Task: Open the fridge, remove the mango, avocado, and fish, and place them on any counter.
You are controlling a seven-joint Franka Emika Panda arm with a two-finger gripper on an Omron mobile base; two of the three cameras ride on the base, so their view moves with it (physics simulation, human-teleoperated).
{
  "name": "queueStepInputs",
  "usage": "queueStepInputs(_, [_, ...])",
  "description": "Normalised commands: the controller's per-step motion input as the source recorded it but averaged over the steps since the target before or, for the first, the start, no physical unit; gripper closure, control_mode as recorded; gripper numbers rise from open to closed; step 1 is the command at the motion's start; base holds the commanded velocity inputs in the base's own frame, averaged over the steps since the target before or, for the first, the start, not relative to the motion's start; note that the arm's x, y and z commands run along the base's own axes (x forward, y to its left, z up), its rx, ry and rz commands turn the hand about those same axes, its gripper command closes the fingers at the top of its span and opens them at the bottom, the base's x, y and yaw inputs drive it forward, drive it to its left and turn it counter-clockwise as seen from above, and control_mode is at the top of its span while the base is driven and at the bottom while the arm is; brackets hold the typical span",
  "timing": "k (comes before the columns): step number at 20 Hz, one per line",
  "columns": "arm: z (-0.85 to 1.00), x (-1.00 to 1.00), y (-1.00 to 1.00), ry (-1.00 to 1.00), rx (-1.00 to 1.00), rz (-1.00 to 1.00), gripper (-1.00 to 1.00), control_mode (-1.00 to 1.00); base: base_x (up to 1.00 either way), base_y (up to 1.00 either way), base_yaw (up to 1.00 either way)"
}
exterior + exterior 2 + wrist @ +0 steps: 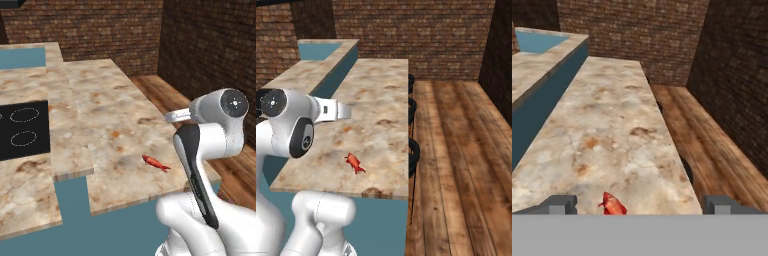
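My tool (pixel 640 205) stood wide open and held nothing; the red fish (pixel 613 204) lay on the surface (pixel 622 135). I could read no writing anywhere.

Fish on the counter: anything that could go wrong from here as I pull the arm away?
1. The fish lies clear of the open fingers, well below the gripper; only a low retreat might drag it.
2. It rests fairly near the counter front edge, so a nudge could send it off.
3. No mango or avocado shows on this counter stretch; they may remain.
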Motion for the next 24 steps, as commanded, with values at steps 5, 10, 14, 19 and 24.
queueStepInputs(5, [0.61, -0.73, 0.0, 0.06, 0.0, 0.0, -1.0, -1.0, 0.0, 0.0, 0.0])
queueStepInputs(10, [0.17, -0.46, 0.0, 0.1, 0.0, 0.0, -1.0, 1.0, -0.14, 0.0, 0.0])
queueStepInputs(14, [0.0, 0.0, 0.0, 0.0, 0.0, 0.0, -1.0, 1.0, -0.68, -0.21, -0.04])
queueStepInputs(19, [0.0, 0.0, 0.0, 0.0, 0.0, 0.0, -1.0, 1.0, -0.15, -0.2, -0.28])
queueStepInputs(24, [0.0, 0.0, 0.0, 0.0, 0.0, 0.0, -1.0, 1.0, 0.0, 0.0, -0.99])
